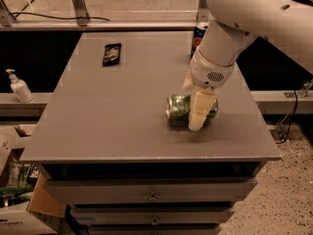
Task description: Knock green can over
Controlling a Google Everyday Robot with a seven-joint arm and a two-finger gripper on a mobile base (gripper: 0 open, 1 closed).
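Observation:
The green can (178, 107) lies on its side on the grey table (112, 121), right of the middle, with its silver top facing left. My gripper (194, 105) reaches down from the white arm at the upper right. It sits right over the can and covers its right half.
A dark blue Pepsi can (198, 35) stands at the table's far right, behind the arm. A black packet (112, 54) lies at the back left of the tabletop. A soap bottle (18, 87) stands on a ledge to the left. Drawers sit under the table's front edge.

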